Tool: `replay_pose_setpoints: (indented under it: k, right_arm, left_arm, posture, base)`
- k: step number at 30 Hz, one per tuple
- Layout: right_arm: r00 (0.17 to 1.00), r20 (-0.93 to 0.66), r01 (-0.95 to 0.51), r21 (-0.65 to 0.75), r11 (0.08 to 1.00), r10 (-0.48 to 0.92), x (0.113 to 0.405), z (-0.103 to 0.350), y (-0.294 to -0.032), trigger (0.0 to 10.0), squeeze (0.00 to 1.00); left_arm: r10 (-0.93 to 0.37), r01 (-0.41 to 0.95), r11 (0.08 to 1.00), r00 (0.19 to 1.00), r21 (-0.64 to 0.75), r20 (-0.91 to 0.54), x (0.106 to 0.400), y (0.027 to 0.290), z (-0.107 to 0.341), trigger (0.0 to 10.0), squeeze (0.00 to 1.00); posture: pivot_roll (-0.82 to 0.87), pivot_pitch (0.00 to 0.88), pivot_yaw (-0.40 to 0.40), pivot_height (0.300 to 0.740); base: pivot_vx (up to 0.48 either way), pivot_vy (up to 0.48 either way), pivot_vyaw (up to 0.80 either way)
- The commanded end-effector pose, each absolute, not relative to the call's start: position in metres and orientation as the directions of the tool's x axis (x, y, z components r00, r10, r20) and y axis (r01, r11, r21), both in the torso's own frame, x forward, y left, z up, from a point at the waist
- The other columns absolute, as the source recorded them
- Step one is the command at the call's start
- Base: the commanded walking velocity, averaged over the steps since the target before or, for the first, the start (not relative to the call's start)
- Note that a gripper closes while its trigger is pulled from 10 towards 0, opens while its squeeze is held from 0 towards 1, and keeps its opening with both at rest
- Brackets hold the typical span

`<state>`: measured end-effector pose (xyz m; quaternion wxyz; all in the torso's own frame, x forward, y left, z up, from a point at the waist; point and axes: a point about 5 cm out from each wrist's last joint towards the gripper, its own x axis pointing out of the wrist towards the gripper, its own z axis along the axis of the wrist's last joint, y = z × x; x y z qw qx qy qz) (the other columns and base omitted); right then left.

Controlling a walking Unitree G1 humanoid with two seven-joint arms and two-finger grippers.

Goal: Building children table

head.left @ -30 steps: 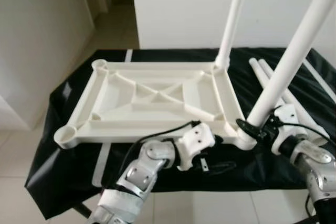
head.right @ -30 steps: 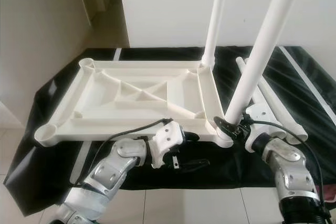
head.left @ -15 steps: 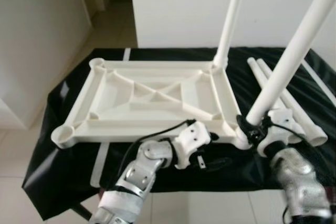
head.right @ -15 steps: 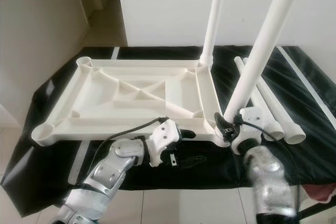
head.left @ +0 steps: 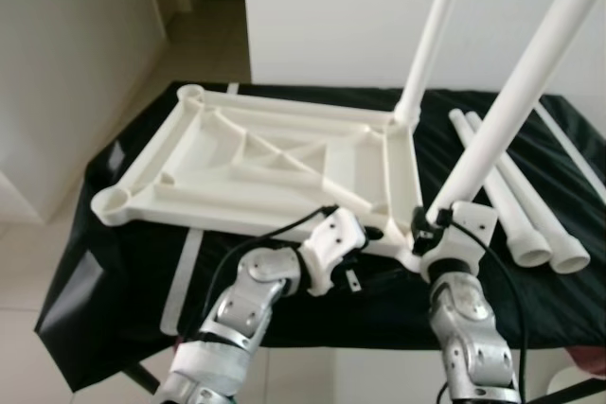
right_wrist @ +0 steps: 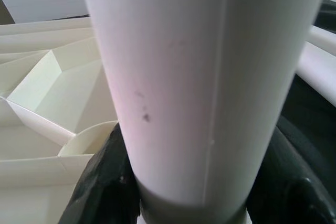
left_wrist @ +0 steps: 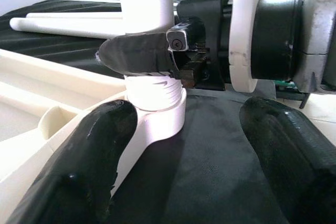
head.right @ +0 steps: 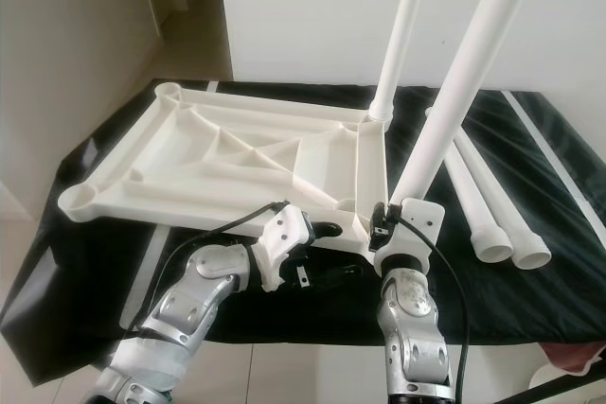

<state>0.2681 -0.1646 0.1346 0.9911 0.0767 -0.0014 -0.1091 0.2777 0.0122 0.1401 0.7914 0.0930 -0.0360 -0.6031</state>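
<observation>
The white table top [head.left: 256,153] lies upside down on the black-covered table [head.left: 133,262]. Two white legs stand in its right corners, the far leg [head.left: 431,44] and the near leg [head.left: 511,101]. My right gripper [head.left: 426,229] is shut on the near leg just above its corner socket [left_wrist: 157,114]; the right wrist view has the leg [right_wrist: 205,77] between both dark fingers [right_wrist: 105,182]. At the table top's near edge, left of that socket, my left gripper [head.left: 377,257] is open, holding nothing. Its fingers [left_wrist: 100,156] point at the socket.
Two loose white legs [head.left: 507,201] lie side by side on the black cover to the right. A white stripe [head.left: 185,276] runs down the cover's front. A light wall stands behind the table and a corridor opens at the far left.
The table top has turned, its left end swinging away from me. My right forearm has swung in from the right to stand under the near leg, still gripping it. The left gripper stays open.
</observation>
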Motion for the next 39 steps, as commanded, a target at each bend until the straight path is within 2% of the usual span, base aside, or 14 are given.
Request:
replay_pose_setpoints:
  k: [1, 5, 6, 7, 8, 13, 20, 23, 24, 26, 28, 32, 34, 39]
  right_arm:
    - [0.975, -0.087, 0.222, 0.263, 0.939, -0.206, 0.265, 0.123, -0.158, 10.0, 0.00]
    - [0.972, -0.076, 0.232, 0.227, 0.946, -0.221, 0.262, 0.124, -0.160, 10.0, 0.00]
    - [0.972, -0.072, 0.234, 0.221, 0.947, -0.224, 0.261, 0.124, -0.159, 10.0, 0.32]
    - [0.972, -0.072, 0.234, 0.221, 0.947, -0.224, 0.261, 0.124, -0.159, 10.0, 0.32]
    - [0.974, -0.068, 0.228, 0.227, 0.947, -0.218, 0.261, 0.125, -0.158, 10.0, 1.00]
    - [0.992, -0.004, 0.121, 0.214, 0.969, -0.123, 0.262, 0.134, -0.152, 10.0, 1.00]
    - [0.996, 0.055, 0.052, 0.202, 0.978, -0.064, 0.259, 0.144, -0.173, 10.0, 1.00]
    - [0.998, 0.065, -0.027, 0.113, 0.993, 0.020, 0.257, 0.143, -0.177, 10.0, 1.00]
    - [0.997, 0.064, -0.054, 0.096, 0.994, 0.048, 0.257, 0.141, -0.178, 10.0, 0.00]
    - [0.997, 0.064, -0.054, 0.096, 0.994, 0.048, 0.257, 0.141, -0.178, 10.0, 0.00]
    - [0.990, 0.067, -0.129, 0.044, 0.991, 0.126, 0.260, 0.140, -0.181, 10.0, 0.00]
    - [0.972, 0.063, -0.225, -0.016, 0.974, 0.225, 0.264, 0.141, -0.185, 10.0, 0.00]
    - [0.972, 0.063, -0.225, -0.016, 0.974, 0.225, 0.264, 0.141, -0.185, 10.0, 0.00]
    - [0.925, 0.015, -0.377, -0.095, 0.921, 0.380, 0.278, 0.148, -0.194, 10.0, 0.00]
  left_arm:
    - [-0.914, 0.896, 0.389, 0.404, 0.214, -0.031, 0.285, 0.013, 0.141, 10.0, 0.00]
    - [-0.910, 0.889, 0.394, 0.413, 0.233, -0.036, 0.287, 0.013, 0.142, 10.0, 0.00]
    - [-0.909, 0.888, 0.397, 0.416, 0.233, -0.037, 0.288, 0.013, 0.142, 10.0, 0.00]
    - [-0.909, 0.888, 0.397, 0.416, 0.233, -0.037, 0.288, 0.013, 0.142, 10.0, 0.00]
    - [-0.907, 0.887, 0.401, 0.419, 0.229, -0.035, 0.289, 0.013, 0.143, 10.0, 0.00]
    - [-0.904, 0.884, 0.412, 0.427, 0.222, -0.024, 0.288, 0.011, 0.145, 10.0, 0.00]
    - [-0.921, 0.905, 0.379, 0.390, 0.191, -0.020, 0.284, 0.010, 0.149, 10.0, 0.00]
    - [-0.935, 0.922, 0.341, 0.353, 0.181, -0.035, 0.279, 0.009, 0.145, 10.0, 0.00]
    - [-0.939, 0.927, 0.328, 0.342, 0.181, -0.049, 0.277, 0.009, 0.143, 10.0, 0.00]
    - [-0.939, 0.927, 0.328, 0.342, 0.181, -0.049, 0.277, 0.009, 0.143, 10.0, 0.00]
    - [-0.962, 0.960, 0.250, 0.260, 0.124, -0.078, 0.268, 0.009, 0.137, 10.0, 0.00]
    - [-0.976, 0.977, 0.193, 0.200, 0.092, -0.086, 0.263, 0.008, 0.136, 10.0, 0.00]
    - [-0.976, 0.977, 0.193, 0.200, 0.092, -0.086, 0.263, 0.008, 0.136, 10.0, 0.00]
    - [-0.965, 0.967, 0.190, 0.216, 0.168, -0.151, 0.269, 0.008, 0.135, 10.0, 0.00]
  posture:
    - [-0.02, 0.000, 0.001, 0.740]
    - [-0.02, 0.000, 0.004, 0.740]
    - [-0.02, 0.000, 0.004, 0.740]
    - [-0.02, 0.000, 0.004, 0.740]
    - [-0.02, 0.000, 0.004, 0.740]
    - [-0.02, 0.000, 0.001, 0.740]
    - [-0.01, 0.000, -0.014, 0.740]
    - [0.00, 0.000, -0.024, 0.740]
    - [0.00, 0.000, -0.024, 0.740]
    - [0.00, 0.000, -0.024, 0.740]
    - [0.00, 0.000, -0.022, 0.740]
    - [0.00, 0.000, -0.018, 0.740]
    - [0.00, 0.000, -0.018, 0.740]
    - [0.00, 0.000, -0.010, 0.740]
  base:
    - [0.000, 0.000, 0.00]
    - [0.000, 0.000, 0.00]
    - [0.000, 0.000, 0.00]
    - [0.000, 0.000, 0.00]
    - [0.000, 0.000, 0.00]
    - [0.000, 0.000, 0.00]
    - [0.000, 0.000, 0.00]
    - [0.000, 0.000, 0.00]
    - [0.000, 0.000, 0.00]
    - [0.000, 0.000, 0.00]
    - [0.000, 0.000, 0.00]
    - [0.000, 0.000, 0.00]
    - [0.000, 0.000, 0.00]
    - [0.000, 0.000, 0.00]
